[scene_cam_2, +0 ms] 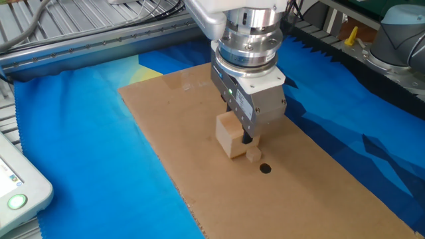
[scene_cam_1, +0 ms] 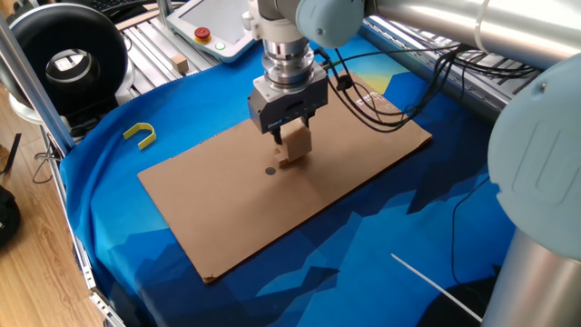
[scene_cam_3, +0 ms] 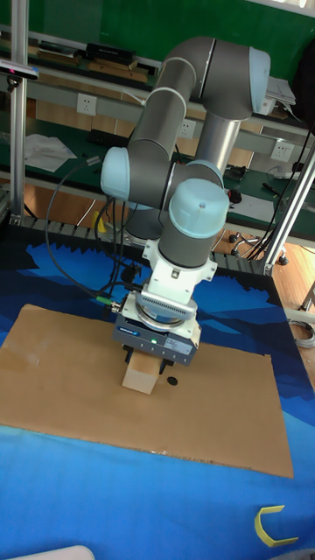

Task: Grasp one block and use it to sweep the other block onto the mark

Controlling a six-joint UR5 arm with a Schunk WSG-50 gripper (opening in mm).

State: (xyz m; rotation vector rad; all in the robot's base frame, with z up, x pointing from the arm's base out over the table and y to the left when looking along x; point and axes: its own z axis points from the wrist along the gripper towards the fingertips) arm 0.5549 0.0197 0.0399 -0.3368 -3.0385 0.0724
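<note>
Blue patterned cloth (scene_cam_1: 300, 263) covers the table beneath a brown cardboard sheet (scene_cam_1: 227, 209). Wooden floor (scene_cam_1: 36, 263) lies beside it. Behind, a green wall (scene_cam_3: 131, 22) backs cluttered metal shelving (scene_cam_3: 52, 131).
</note>
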